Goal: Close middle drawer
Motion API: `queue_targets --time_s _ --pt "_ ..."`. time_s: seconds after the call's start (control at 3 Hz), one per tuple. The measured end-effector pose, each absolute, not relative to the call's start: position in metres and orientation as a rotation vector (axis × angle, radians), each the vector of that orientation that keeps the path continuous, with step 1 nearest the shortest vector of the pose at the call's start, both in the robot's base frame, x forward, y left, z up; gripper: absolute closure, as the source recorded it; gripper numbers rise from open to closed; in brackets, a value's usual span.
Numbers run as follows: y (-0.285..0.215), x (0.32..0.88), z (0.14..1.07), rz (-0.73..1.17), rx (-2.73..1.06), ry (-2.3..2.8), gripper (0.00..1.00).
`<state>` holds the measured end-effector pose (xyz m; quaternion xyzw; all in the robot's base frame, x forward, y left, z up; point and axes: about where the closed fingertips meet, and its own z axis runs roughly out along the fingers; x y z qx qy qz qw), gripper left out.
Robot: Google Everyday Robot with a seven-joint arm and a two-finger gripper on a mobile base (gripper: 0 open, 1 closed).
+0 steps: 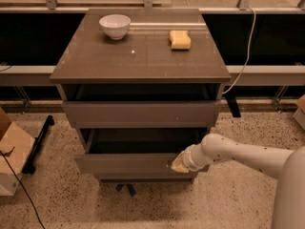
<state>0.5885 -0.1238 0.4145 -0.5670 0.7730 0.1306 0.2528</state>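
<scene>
Middle drawer (128,163) stands pulled out, pincer (180,164) against its front's right end, grip state unclear.

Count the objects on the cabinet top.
2: a white bowl back left, a yellow sponge back right. None seem hidden. The gripper is at the front of the middle drawer.

1. The gripper (179,163) sits against the right end of the middle drawer (126,163)'s front; where exactly it touches cannot be told.
2. The drawer's inside lies in deep shadow, so any contents are hidden.
3. The lowest front (143,178) is mostly covered by the drawer above.
4. The arm (248,156) runs off the right edge.
5. The cardboard box (12,151) is cut by the left edge.
</scene>
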Motion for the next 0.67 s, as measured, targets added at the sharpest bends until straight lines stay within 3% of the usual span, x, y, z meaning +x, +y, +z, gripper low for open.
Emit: queue_targets --time_s 0.33,0.67 --pt "-0.1208 0.6026 0.4146 0.36 -1.526 2.095 0.04" --pt "-0.1203 0.6027 0.4143 0.361 -1.526 2.095 0.0"
